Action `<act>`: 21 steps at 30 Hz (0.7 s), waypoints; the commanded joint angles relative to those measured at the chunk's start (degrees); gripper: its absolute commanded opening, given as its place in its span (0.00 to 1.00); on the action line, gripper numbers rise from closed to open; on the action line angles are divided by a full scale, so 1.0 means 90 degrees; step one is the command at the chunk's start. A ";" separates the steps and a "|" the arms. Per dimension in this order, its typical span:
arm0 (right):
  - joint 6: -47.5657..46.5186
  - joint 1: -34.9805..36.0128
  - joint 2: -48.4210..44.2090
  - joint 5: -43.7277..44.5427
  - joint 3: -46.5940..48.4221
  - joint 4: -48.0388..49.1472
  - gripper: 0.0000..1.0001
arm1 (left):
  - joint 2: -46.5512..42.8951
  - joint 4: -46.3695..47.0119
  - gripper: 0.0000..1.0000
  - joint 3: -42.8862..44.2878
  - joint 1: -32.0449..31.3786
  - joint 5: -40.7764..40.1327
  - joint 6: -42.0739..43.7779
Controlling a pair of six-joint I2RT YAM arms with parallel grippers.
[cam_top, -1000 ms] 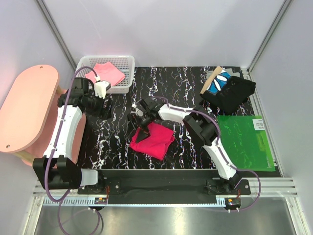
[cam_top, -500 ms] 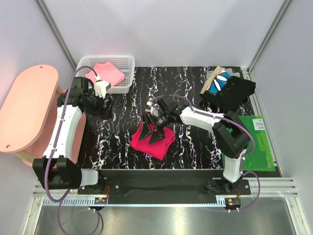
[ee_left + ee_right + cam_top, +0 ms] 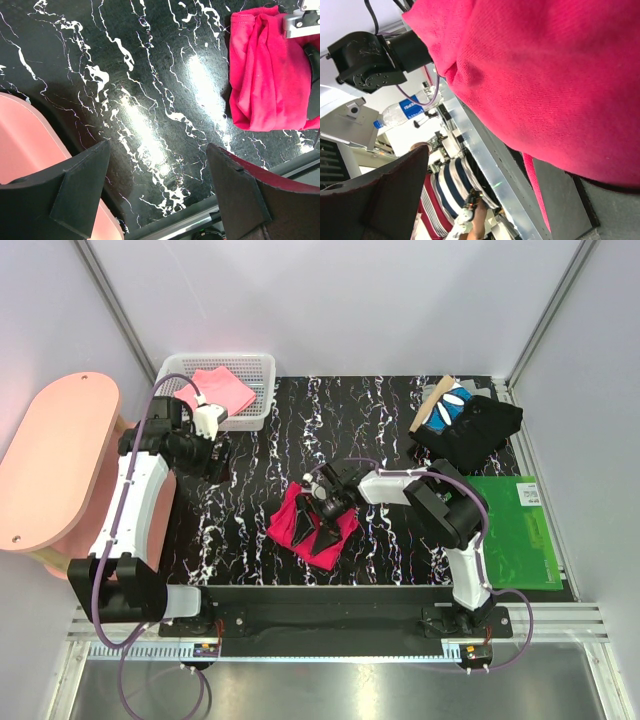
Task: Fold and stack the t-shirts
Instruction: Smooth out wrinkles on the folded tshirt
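Right gripper [image 3: 313,532] splayed wide over the crimson t-shirt [image 3: 260,75] — soft, light, floppy; I'd pinch a folded edge. Left gripper [image 3: 157,155] gapes empty.

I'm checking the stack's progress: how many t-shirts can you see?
4: crimson shirt mid-table under the right gripper, pink shirt in the basket, black shirt and blue-and-white shirt piled far right. That pile may hide more.
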 commanded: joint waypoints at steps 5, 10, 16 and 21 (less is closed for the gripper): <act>-0.0299 -0.0092 -0.0365 0.0068 0.0427 -0.0386 0.98 | -0.0200 -0.0049 0.83 0.0286 -0.0024 0.0298 0.0053; -0.0239 -0.0746 -0.0884 0.0087 0.1191 -0.0367 0.99 | -0.0337 -0.0303 0.83 0.0463 -0.0570 0.0308 0.0004; -0.0483 -0.1967 -0.0162 0.0350 0.1494 -0.0405 0.96 | -0.0406 -0.0362 0.83 0.0268 -0.2298 0.0024 -0.0278; -0.0689 -0.2397 0.0686 0.0225 0.1855 -0.0415 0.95 | -0.0191 -0.0099 0.82 0.0063 -0.3342 -0.0073 -0.0474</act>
